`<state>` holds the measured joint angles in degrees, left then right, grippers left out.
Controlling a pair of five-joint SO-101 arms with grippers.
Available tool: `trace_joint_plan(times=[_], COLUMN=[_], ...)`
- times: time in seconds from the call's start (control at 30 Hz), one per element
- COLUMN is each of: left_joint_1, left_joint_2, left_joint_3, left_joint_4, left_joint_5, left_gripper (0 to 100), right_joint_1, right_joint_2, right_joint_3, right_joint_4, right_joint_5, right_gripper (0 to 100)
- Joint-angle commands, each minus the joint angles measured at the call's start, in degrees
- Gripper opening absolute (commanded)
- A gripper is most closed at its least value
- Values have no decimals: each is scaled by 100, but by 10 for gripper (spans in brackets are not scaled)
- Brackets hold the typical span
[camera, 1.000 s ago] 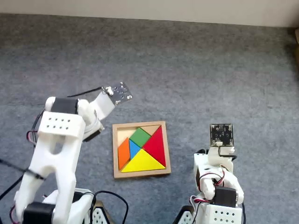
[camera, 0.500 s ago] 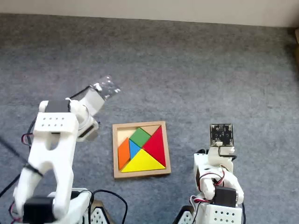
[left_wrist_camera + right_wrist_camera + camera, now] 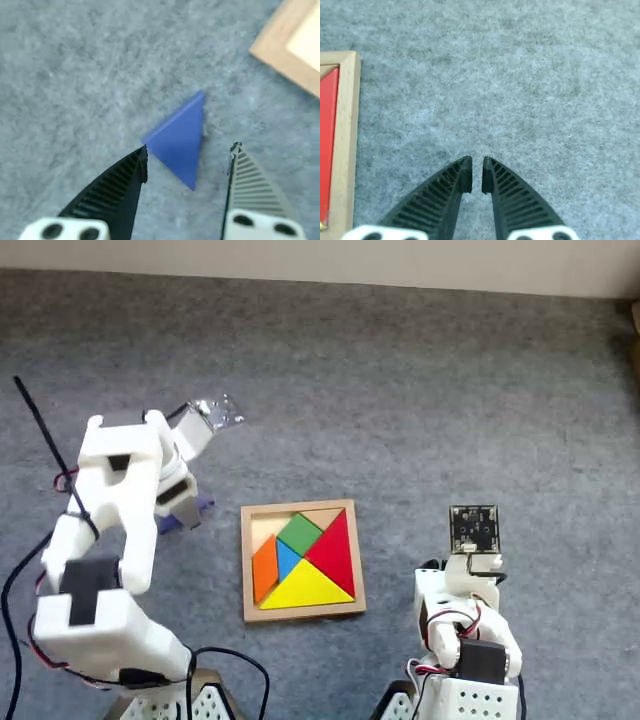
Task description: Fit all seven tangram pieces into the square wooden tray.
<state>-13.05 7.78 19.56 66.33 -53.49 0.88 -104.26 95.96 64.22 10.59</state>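
As jaws gape, left end effector [image 3: 189, 146] straddles triangle [image 3: 179, 134].

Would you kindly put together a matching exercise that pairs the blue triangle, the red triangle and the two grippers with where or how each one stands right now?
Things:
1. blue triangle
2. red triangle
3. left gripper
4. right gripper

Places or states:
A. shut, above bare carpet
B. lying on the carpet, outside the wooden tray
C. open, above a loose piece
D. seated in the wooden tray

Right pairs: 1-B, 2-D, 3-C, 4-A.
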Motion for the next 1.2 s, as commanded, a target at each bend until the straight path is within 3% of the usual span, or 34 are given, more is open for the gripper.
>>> trace_joint_plan(times=[0.0, 0.37, 0.5, 0.73, 1.07, 1.17], left_joint_1=[-215, -215, -224, -66, 136, 444], left_joint_2=[576, 1684, 1719, 1657, 268, -198], left_joint_3=[-831, -1385, -1385, -1446, -1341, -1068], left_joint_4=[-53, -18, 62, 905, 1916, 2066], left_joint_5=[-44, -44, -44, -53, -9, 369], left_gripper=[265, 256, 184, 86, 66, 66], right_joint_1=[57, 57, 57, 57, 57, 57], right_joint_2=[-92, -92, -92, -92, -92, -92], right_joint_3=[593, 593, 593, 593, 593, 593], right_joint_4=[-75, -75, -75, -75, -75, -75], right_joint_5=[-9, -9, -9, -9, -9, -9], right_gripper=[52, 52, 52, 52, 52, 52])
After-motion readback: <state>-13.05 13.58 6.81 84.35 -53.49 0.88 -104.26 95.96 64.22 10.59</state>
